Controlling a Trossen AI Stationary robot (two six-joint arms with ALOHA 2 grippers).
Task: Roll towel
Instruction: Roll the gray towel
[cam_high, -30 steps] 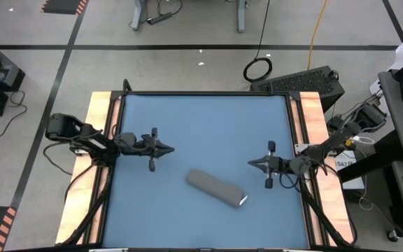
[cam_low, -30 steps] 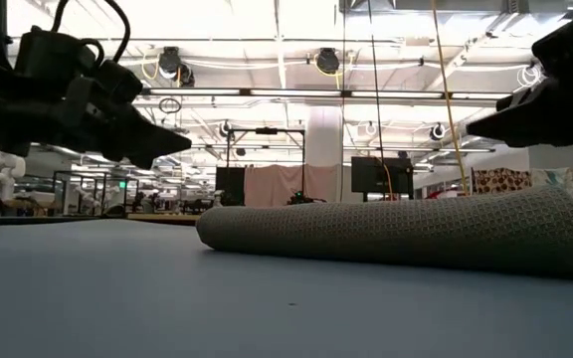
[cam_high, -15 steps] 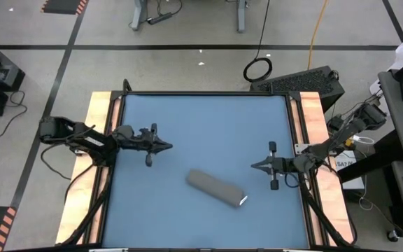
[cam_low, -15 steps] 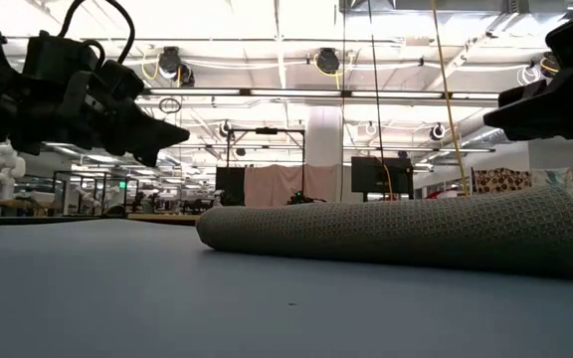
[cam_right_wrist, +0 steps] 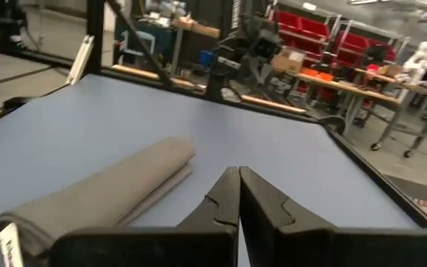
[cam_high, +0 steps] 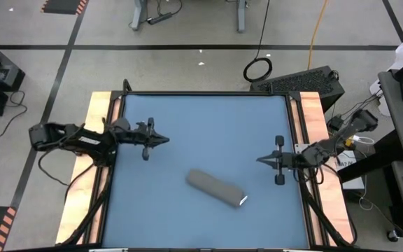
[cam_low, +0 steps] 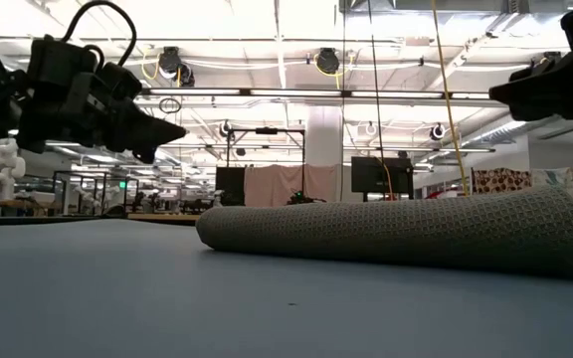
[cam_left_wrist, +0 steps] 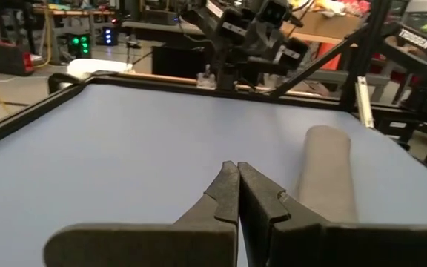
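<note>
The grey-brown towel (cam_high: 215,187) lies rolled up on the blue table (cam_high: 201,119), in the near middle, slanting from upper left to lower right; its white tag (cam_high: 243,201) shows at the right end. The roll also shows in the low view (cam_low: 396,234) and both wrist views (cam_left_wrist: 326,174) (cam_right_wrist: 102,196). My left gripper (cam_high: 166,140) is shut and hangs above the table's left side, apart from the towel. My right gripper (cam_high: 259,159) is shut near the right edge, also apart from it.
Wooden strips (cam_high: 96,140) border the table's left and right sides. Beyond the far edge lie a cable coil (cam_high: 257,68) and a dark box (cam_high: 306,80) on the floor. Bare blue table lies all around the roll.
Both shut grippers have drawn back from the towel: the left one toward the table's left and far edges, the right one toward the right edge and a little up. The rolled towel has stayed where it lay.
</note>
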